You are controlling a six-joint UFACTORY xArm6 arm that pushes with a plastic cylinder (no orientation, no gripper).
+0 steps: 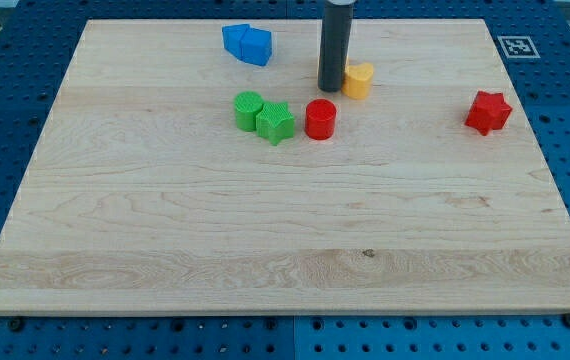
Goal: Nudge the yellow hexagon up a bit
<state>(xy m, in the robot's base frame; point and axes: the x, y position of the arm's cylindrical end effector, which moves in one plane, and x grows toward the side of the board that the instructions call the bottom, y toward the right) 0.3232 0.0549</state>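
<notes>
The yellow block (359, 80) lies near the top middle of the wooden board (285, 230); its shape is partly hidden by the rod, so I cannot confirm a hexagon. My tip (330, 89) rests on the board right against the yellow block's left side. A red cylinder (320, 119) stands just below the tip.
A green cylinder (249, 109) and a green star (276, 122) touch each other left of the red cylinder. Two blue blocks (246, 44) sit together at the top, left of the rod. A red star (488, 112) lies at the right.
</notes>
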